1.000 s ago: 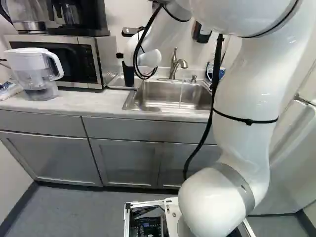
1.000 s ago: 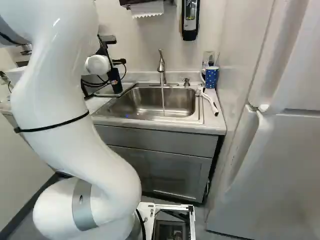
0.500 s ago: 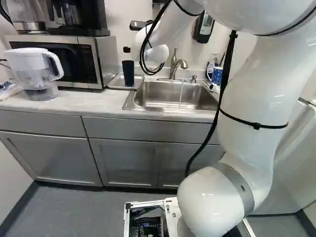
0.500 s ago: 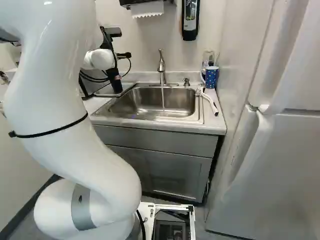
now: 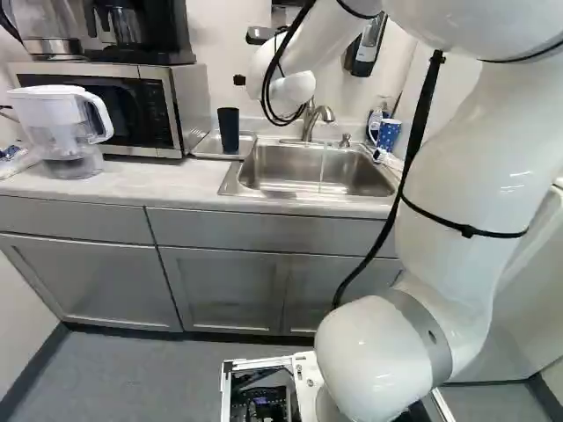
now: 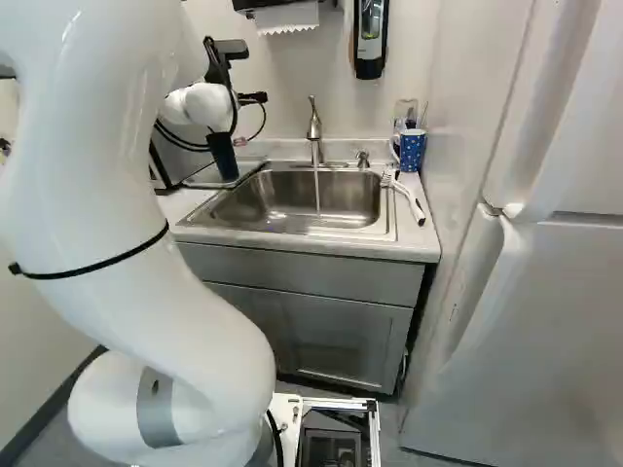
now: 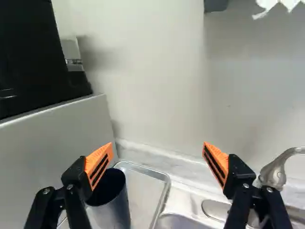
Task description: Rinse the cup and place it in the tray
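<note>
Two orange-padded fingers (image 7: 100,164) stand wide apart on the gripper (image 6: 248,119), and there's the dark cup (image 5: 229,130), upright in the metal tray (image 5: 206,148) beside the sink (image 5: 299,195), while water (image 6: 317,192) streams down from the faucet (image 6: 314,126) into the basin!

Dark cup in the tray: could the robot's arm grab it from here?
Probably, after a small sideways shift: the gripper is open and the cup looks uncovered, though one finger seems close to its rim.
</note>
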Robot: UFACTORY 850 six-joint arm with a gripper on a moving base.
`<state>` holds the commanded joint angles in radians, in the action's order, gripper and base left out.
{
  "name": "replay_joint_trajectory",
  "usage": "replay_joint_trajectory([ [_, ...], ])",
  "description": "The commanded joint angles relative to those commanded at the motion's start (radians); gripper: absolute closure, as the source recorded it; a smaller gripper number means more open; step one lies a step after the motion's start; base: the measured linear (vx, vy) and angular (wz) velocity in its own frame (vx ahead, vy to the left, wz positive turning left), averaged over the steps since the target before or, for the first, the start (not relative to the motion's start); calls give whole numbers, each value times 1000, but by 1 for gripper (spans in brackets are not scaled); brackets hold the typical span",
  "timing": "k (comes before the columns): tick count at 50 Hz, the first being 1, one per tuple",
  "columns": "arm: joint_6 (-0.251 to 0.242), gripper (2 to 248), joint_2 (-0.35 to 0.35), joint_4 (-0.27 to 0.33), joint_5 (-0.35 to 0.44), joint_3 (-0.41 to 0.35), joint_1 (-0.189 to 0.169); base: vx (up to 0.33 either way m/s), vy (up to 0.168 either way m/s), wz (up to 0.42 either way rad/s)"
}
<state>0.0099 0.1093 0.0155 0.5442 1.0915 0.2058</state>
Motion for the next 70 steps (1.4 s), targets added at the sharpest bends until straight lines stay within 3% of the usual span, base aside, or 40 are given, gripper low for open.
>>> replay_joint_trajectory([
  [38,0,3,-13,0,-58,24,-104,0,0,0],
  [70,0,3,88,0,-58,132,-176,0,0,0],
])
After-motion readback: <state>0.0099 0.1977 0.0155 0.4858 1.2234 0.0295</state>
